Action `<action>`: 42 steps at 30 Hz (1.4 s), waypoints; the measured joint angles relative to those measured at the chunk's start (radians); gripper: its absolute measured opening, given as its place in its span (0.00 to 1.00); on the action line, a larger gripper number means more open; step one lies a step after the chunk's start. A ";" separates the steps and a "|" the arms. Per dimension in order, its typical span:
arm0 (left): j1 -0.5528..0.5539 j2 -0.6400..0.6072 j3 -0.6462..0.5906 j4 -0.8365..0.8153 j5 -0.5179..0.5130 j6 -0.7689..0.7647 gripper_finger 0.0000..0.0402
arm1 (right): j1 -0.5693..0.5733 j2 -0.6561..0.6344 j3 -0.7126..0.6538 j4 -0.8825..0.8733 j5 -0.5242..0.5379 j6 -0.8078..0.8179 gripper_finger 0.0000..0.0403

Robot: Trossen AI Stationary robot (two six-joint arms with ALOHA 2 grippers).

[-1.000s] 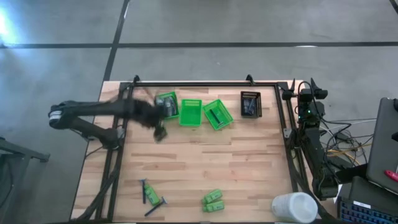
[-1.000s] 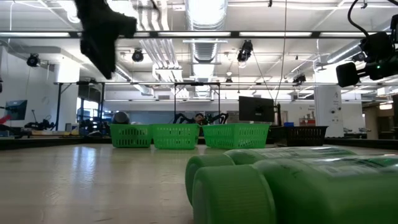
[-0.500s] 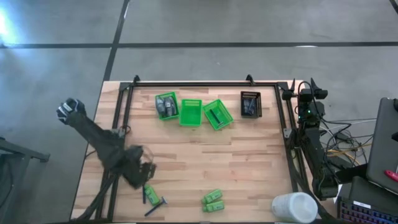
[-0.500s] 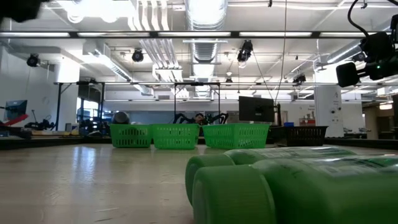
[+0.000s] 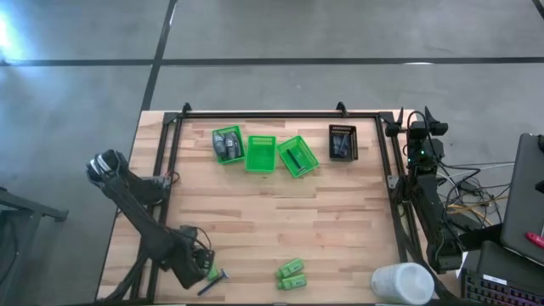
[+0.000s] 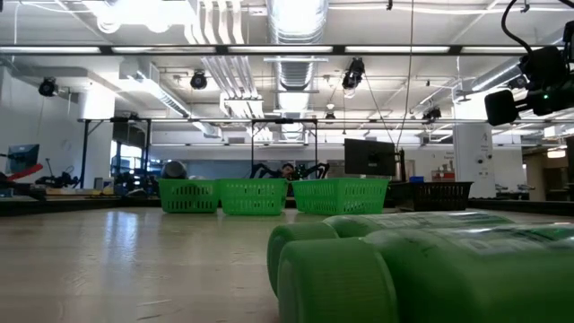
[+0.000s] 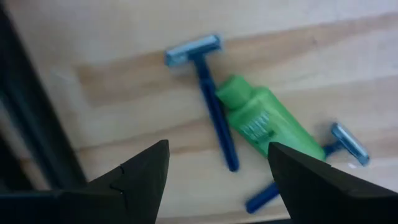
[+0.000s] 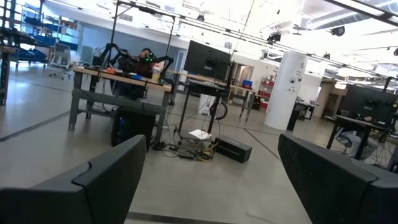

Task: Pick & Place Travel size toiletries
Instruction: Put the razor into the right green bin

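Pale wood worktop (image 5: 280, 221) in your high view: left end effector (image 5: 204, 270) sits low at the near-left corner, right over a razor (image 5: 212, 279) and a small green tube there, empty. Two little green bottles (image 5: 291, 274) lie side by side near the front edge, well apart from it. Along the far edge you have three green mesh baskets (image 5: 261, 154) in a row: the left one holds grey tubes, the middle one looks bare, the right one has dark sticks. A black basket (image 5: 342, 142) stands beside them. Right arm is parked off the right edge; white cylinder (image 5: 402, 283) at the near-right corner.

Low view: the green bottles (image 6: 421, 269) fill the foreground, baskets (image 6: 254, 195) far behind. Left end effector not visible here.

Left wrist view: fingers (image 7: 146, 177) spread apart, nothing between them, hovering above a blue-handled razor (image 7: 208, 99) touching a green tube (image 7: 264, 124), with a second razor (image 7: 339, 146) poking out from under the tube.

Right wrist view: right end effector (image 8: 211, 180) fingers wide apart, empty, pointing out at the room floor.
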 joint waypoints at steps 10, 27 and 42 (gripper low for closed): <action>-0.003 0.031 -0.016 0.006 -0.069 -0.022 0.69 | 0.000 0.000 0.000 0.000 0.000 0.000 0.90; 0.039 0.018 -0.196 0.227 -0.058 -0.047 0.69 | 0.000 0.000 0.000 0.000 0.000 0.000 0.90; 0.039 0.009 -0.260 0.267 -0.030 -0.026 0.69 | 0.000 0.000 0.000 0.000 0.000 0.000 0.90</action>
